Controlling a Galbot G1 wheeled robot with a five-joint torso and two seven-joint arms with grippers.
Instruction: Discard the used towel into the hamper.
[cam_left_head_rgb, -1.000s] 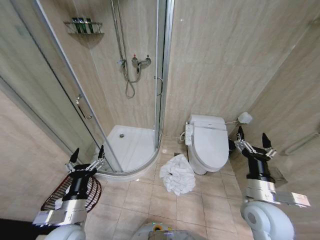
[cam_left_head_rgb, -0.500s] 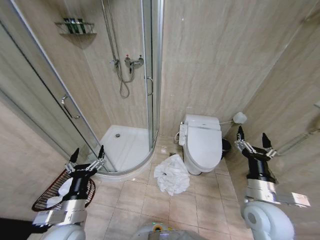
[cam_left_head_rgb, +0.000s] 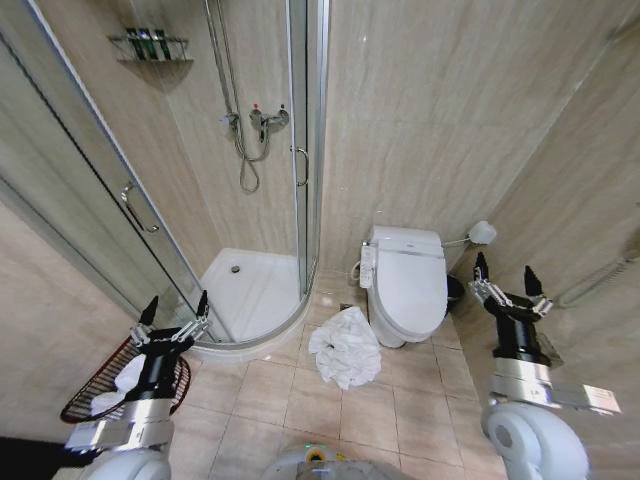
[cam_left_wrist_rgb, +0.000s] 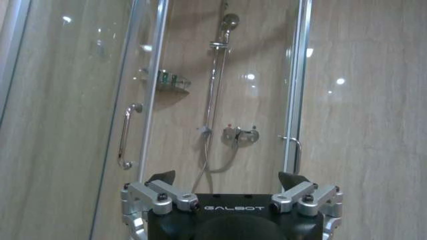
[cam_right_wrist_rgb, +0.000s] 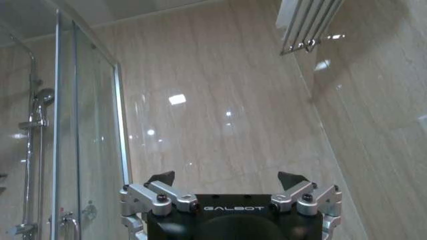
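Down on the tiled floor (cam_left_head_rgb: 300, 400) between the shower tray (cam_left_head_rgb: 255, 290) and the toilet (cam_left_head_rgb: 408, 285), we've got the used towel (cam_left_head_rgb: 347, 346), a crumpled white heap lying just in front of the toilet's base. Our head view catches that plus the hamper (cam_left_head_rgb: 105, 385), a dark reddish-brown wire basket sitting on the floor at our left, partly behind the left arm, with something white inside it. Our wrist views point up instead: the left one gives us the shower head (cam_left_wrist_rgb: 229, 21) and glass door (cam_left_wrist_rgb: 80, 115), the right one a wall rack (cam_right_wrist_rgb: 308, 25). We hold the left gripper (cam_left_head_rgb: 174, 315) up over the hamper and the right gripper (cam_left_head_rgb: 503, 282) beside the toilet, both with fingers spread wide and nothing in them.
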